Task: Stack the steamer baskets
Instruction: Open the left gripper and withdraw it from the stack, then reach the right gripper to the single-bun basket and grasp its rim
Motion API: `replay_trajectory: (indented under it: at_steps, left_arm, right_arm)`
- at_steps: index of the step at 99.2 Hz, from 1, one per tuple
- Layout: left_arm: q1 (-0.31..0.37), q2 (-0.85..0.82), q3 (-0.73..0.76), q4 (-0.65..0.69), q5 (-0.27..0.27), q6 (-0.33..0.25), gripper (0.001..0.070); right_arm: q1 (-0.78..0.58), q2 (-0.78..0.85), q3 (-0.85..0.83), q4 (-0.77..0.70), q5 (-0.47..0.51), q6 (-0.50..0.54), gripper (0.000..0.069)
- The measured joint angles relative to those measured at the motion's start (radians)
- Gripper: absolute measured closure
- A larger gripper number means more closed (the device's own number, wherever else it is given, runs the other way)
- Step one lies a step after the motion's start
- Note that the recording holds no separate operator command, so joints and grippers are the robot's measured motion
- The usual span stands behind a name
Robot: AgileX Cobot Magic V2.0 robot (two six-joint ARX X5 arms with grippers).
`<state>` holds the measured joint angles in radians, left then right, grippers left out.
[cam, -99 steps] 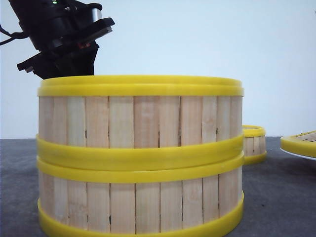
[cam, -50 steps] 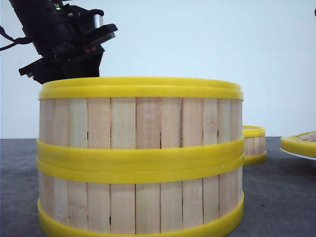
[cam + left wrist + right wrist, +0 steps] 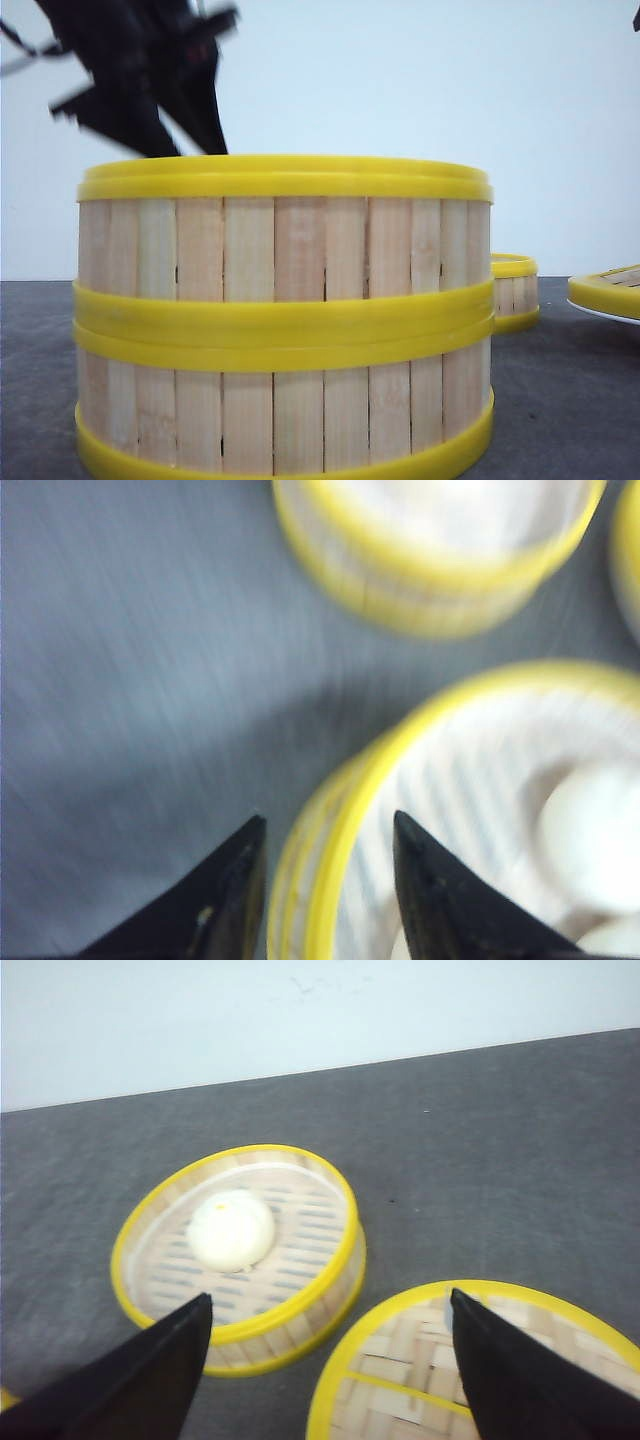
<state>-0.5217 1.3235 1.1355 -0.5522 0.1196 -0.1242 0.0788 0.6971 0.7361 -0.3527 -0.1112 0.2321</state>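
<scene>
Two steamer baskets (image 3: 285, 315) sit stacked; left end effector (image 3: 325, 865) (blurred) spread astride the top rim, right end effector (image 3: 325, 1360) spread.

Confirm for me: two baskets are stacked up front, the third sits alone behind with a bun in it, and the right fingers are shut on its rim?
Not quite. The stack and the third basket with its bun are as you say, but the right gripper is open and holds nothing; the right wrist view shows its fingers spread wide, above that basket and the lid.

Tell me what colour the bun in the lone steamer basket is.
White, in the right wrist view: bun, basket.
</scene>
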Motion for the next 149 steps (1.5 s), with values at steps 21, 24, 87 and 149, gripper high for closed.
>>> replay_trajectory:
  at_steps: [21, 24, 87, 149]
  left_arm:
    - [0.062, -0.233, 0.000, 0.068, -0.051, 0.000, 0.0481]
    - [0.071, -0.261, 0.000, 0.069, -0.051, 0.000, 0.0481]
    - [0.086, -0.867, -0.399, 0.058, -0.069, -0.060, 0.0481]
    - [0.086, -0.957, -0.394, -0.069, -0.068, -0.076, 0.0481]
  right_arm:
    - [0.000, 0.110, 0.062, 0.002, -0.019, 0.000, 0.0256]
    - [0.000, 0.132, 0.075, 0.002, -0.025, 0.000, 0.0257]
    - [0.006, 0.815, 0.503, -0.029, -0.072, 0.000, 0.0258]
    - [0.007, 1.199, 0.595, 0.055, 0.003, 0.018, 0.0293]
